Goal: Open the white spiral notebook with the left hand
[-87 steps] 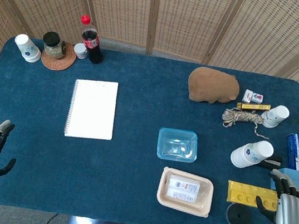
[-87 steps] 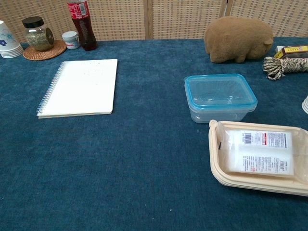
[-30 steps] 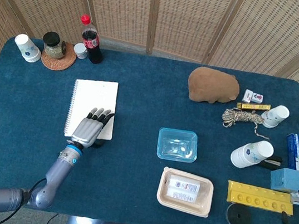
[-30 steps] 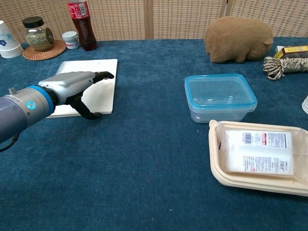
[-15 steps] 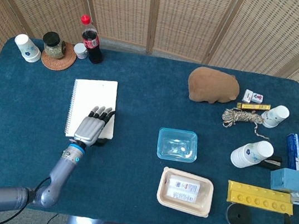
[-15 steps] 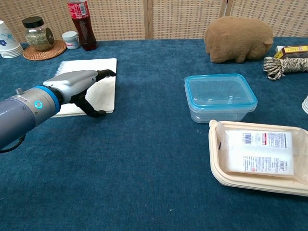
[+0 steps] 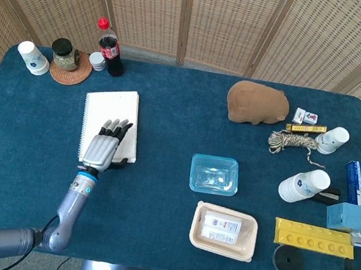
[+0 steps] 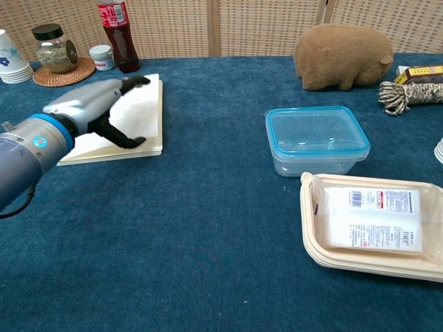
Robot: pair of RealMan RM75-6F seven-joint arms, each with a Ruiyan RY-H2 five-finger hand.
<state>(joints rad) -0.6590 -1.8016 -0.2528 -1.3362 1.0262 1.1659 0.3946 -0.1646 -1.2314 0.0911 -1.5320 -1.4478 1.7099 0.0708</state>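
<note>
The left arm reaches in from the near left corner, its left hand (image 7: 105, 144) palm down, fingers (image 7: 116, 127) stretched flat toward the far side, thumb (image 8: 119, 136) spread out to the right. At the near right edge, only a dark curved bit shows.

Left hand (image 7: 104, 147), at the near left corner of the blue-clothed desk 2.9 s ago, now lies over the white spiral-bound paper notebook (image 7: 110, 120), fingers on the cover, thumb at its near right edge. The notebook sits further toward the far left than before, slightly rotated, right edge apparently lifted. Right hand is still at the near right corner.
</note>
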